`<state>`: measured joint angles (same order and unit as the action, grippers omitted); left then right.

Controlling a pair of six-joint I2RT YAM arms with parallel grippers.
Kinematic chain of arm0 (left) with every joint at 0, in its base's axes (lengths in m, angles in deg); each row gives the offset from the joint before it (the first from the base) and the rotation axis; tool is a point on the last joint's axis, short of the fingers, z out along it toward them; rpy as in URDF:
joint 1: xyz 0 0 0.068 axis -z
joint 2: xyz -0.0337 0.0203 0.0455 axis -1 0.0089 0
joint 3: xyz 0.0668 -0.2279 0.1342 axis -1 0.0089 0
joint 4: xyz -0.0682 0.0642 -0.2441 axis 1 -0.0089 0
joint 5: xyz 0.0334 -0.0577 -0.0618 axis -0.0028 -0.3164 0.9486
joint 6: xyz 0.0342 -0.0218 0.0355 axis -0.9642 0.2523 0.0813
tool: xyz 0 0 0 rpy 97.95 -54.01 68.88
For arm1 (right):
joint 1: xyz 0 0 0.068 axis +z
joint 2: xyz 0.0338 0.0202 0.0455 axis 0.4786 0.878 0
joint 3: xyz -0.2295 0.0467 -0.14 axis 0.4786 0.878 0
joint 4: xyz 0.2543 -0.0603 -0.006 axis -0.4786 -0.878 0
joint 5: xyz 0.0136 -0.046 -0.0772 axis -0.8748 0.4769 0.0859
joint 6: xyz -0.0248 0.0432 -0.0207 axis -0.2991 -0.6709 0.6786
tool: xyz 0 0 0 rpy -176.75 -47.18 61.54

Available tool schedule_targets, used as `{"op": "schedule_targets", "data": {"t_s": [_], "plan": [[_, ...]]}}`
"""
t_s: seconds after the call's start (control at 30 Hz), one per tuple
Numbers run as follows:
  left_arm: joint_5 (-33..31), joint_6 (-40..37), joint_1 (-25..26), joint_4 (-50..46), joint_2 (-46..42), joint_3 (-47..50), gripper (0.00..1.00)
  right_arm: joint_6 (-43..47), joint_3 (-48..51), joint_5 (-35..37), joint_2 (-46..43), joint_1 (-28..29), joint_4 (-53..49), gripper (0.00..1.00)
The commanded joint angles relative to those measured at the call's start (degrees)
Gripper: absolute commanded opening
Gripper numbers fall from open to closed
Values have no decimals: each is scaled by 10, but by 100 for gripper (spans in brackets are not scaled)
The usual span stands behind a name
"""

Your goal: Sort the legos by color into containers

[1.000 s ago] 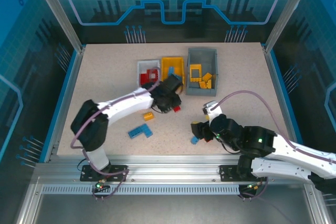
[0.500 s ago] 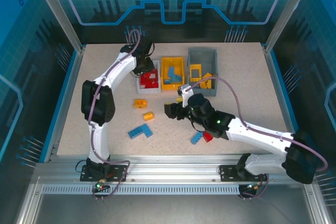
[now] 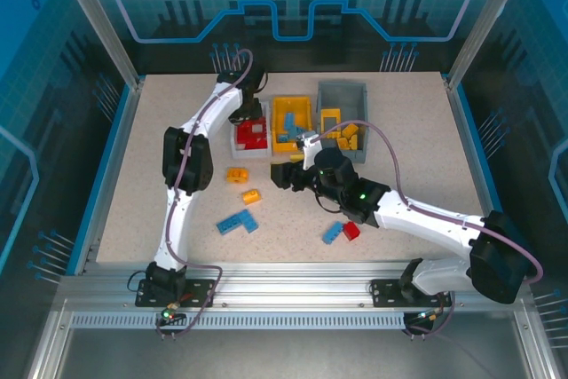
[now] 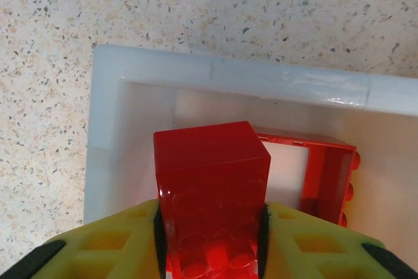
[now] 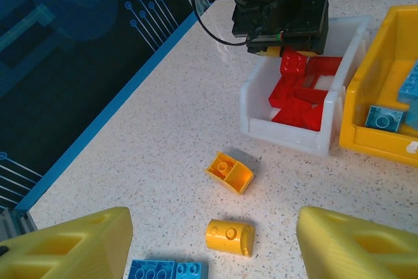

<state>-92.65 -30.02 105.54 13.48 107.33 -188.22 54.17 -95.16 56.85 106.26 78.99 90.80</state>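
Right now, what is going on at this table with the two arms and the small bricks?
The two arms are sorting bricks by colour. The left gripper holds a red brick over the white bin, which already contains red pieces. The right gripper is open and faces two orange-yellow bricks on the table. A blue L-shaped piece, a blue brick and a loose red brick also lie unsorted there.
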Motion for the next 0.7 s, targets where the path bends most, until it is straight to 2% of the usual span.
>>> {"op": "schedule_targets", "data": {"t_s": [0.0,0.23,0.43,0.53,0.67], "plan": [[-18,-11,-2,-29,-7,-22,43,-9,0,-8,-14,-10,-6,69],[-18,-11,7,-26,-57,-9,53,-10,5,-7,-29,-9,-23,69],[-32,-9,22,-14,-129,23,52,-4,11,-5,-39,-9,-47,69],[-34,1,37,18,-216,104,52,23,-16,10,-14,2,-101,68],[-5,41,47,102,-393,311,52,68,-77,37,57,38,-161,70]]}}
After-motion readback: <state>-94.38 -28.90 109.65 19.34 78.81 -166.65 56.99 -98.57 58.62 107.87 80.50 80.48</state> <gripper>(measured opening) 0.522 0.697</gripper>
